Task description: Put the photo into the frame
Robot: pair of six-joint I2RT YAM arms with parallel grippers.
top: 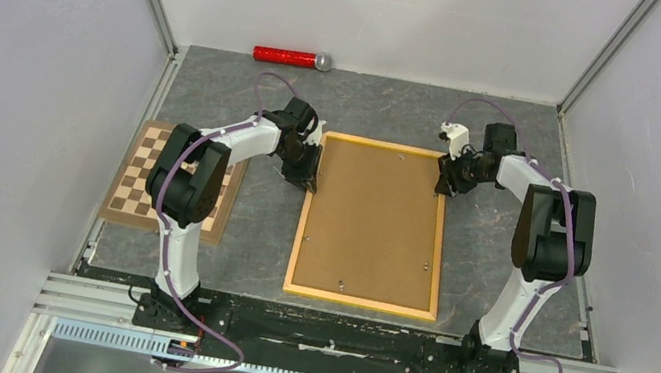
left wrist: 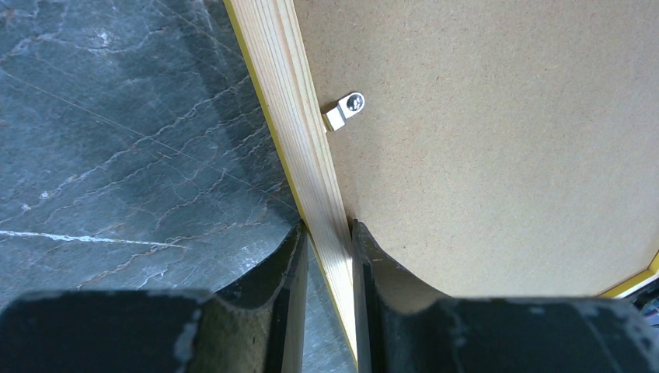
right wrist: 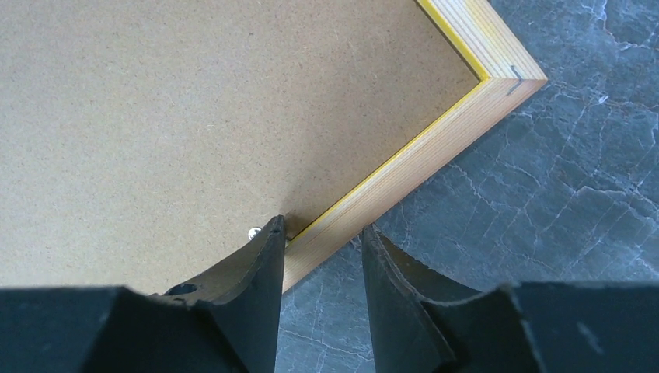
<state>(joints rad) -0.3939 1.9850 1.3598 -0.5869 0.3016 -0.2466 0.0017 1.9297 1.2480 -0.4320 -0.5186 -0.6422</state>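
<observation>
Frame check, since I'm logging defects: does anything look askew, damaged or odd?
Nothing stands out. The frame lies flat, back up, its visible corner joint closed, the backing board seated inside its rails. No photo shows; whether it lies under the board cannot be told.

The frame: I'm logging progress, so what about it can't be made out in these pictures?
- Anything under the backing board: hidden in every view by the board itself, which fills the frame.
- Clip at the near edge: too small in the top view to tell whether it's turned.
- Much of the frame's near half: outside both wrist views.
</observation>
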